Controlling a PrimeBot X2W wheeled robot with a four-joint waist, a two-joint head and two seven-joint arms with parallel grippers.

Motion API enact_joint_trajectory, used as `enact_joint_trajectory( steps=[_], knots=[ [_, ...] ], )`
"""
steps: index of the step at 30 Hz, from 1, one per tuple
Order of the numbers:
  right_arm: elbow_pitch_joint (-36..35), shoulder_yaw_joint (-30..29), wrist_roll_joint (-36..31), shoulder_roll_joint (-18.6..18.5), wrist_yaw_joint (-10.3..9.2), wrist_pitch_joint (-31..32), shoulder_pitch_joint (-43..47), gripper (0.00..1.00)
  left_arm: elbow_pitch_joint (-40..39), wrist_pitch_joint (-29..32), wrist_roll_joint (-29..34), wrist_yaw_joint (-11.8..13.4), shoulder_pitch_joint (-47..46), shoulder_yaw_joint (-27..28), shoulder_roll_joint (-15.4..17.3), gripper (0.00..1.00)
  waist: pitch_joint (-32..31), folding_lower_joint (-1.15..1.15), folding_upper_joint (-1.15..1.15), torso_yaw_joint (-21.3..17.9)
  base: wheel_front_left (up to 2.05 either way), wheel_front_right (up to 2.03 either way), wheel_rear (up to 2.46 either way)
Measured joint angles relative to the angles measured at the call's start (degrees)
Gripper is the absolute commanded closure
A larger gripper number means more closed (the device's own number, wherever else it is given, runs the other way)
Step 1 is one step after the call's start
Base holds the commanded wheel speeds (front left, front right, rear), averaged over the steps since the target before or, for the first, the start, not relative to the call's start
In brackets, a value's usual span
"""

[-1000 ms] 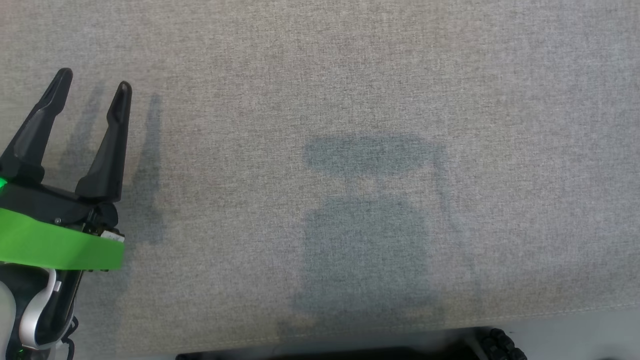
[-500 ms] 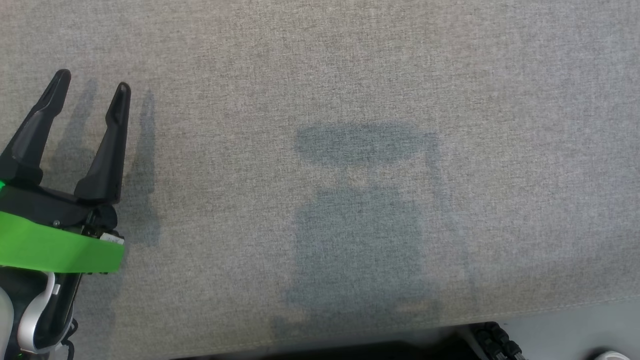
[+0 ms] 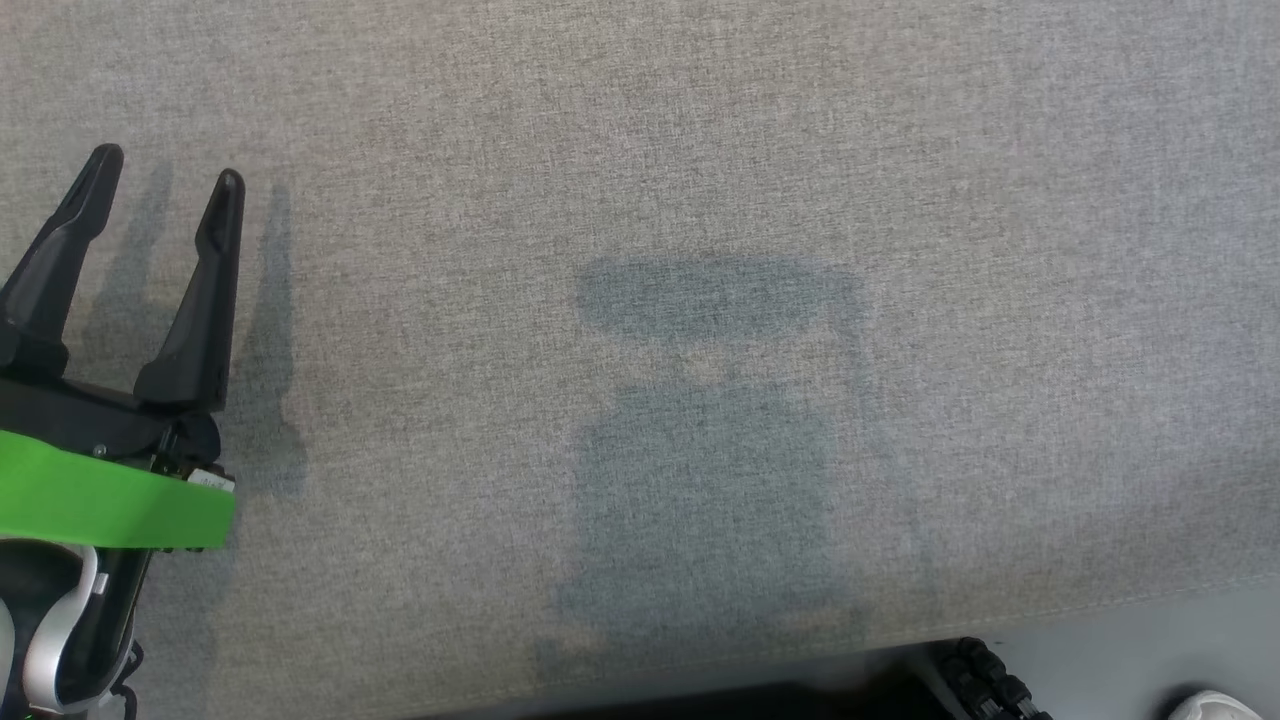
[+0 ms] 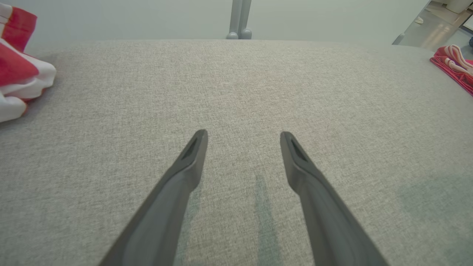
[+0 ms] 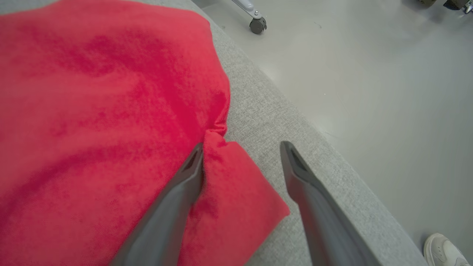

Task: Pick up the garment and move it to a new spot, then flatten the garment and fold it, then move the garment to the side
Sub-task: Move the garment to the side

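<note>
The red garment [image 5: 92, 111] lies on the grey fabric surface [image 3: 700, 120], taking up the left and centre of the right wrist view, with its lower corner reaching close to the surface's rounded edge. The right gripper [image 5: 242, 146] has its two dark fingers spread wide and pinches nothing. The finger on the left of that frame has its tip against a small pucker in the garment's edge, the garment's corner shows between the two fingers, and the other finger stands over bare grey fabric. Past the edge, on the right of that frame, is a pale floor [image 5: 369, 74], with a caster wheel [image 5: 257, 26] at the top and a white shoe [image 5: 445, 251] in the lower right corner. In the head view the left gripper [image 3: 167, 168] is at the left of the frame, above a green band [image 3: 110, 500] on its wrist. Its fingers are also spread apart and empty over bare grey fabric, and a broad shadow [image 3: 710, 480] falls across the centre. In the left wrist view a red and white cloth [image 4: 18, 74] sits at the upper left, a pink striped cloth [image 4: 452, 62] at the upper right edge, and a grey post [image 4: 239, 18] at the top centre beyond the surface's far edge.
</note>
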Motion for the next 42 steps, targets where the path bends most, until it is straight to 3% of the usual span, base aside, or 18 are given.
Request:
enact_joint_trajectory(
  steps=[12, 21, 27, 30, 37, 42],
  knots=[
    [-1.7, -1.2, 0.4, 1.4, 0.10, -10.2, 1.1, 0.00, 2.9, -2.6, 0.3, 0.2, 0.0, 0.4, -2.2, 0.00, -3.8, 0.00, 0.00, -1.3, 0.00, 0.00, 0.00],
    [-8.5, -1.6, 0.1, 0.8, 3.53, -18.6, 4.6, 0.00, 8.4, -5.7, 0.2, -0.2, 1.1, 0.3, -3.2, 0.00, -9.4, 0.00, 0.00, -2.1, 0.00, 0.00, 0.00],
    [-14.7, -0.5, -0.6, 5.2, 5.59, -20.9, 11.3, 0.00, 14.1, -9.8, 0.3, -1.2, 2.7, 0.4, -4.2, 0.00, -14.9, 0.00, 0.00, -2.2, 0.00, 0.00, 0.00],
    [-17.4, 1.5, -3.3, 8.1, 4.55, -21.0, 15.4, 0.00, 17.1, -11.8, 1.8, -1.2, 4.2, 1.1, -4.1, 0.00, -17.3, 0.00, 0.00, -2.0, 0.00, 0.00, 0.00],
    [-23.0, 7.1, -7.2, 17.1, 4.21, -20.9, 26.0, 0.00, 23.0, -15.7, 1.8, -1.2, 9.7, 1.7, -5.3, 0.00, -23.0, 0.00, 0.00, -1.6, 0.00, 0.00, 0.00],
    [-25.2, 7.6, -8.9, 20.3, 2.89, -20.9, 34.3, 0.00, 25.7, -17.7, 2.0, -1.2, 12.5, 0.4, -6.6, 0.00, -27.1, 0.00, 0.00, -1.1, 0.00, 0.00, 0.00]
  ],
)
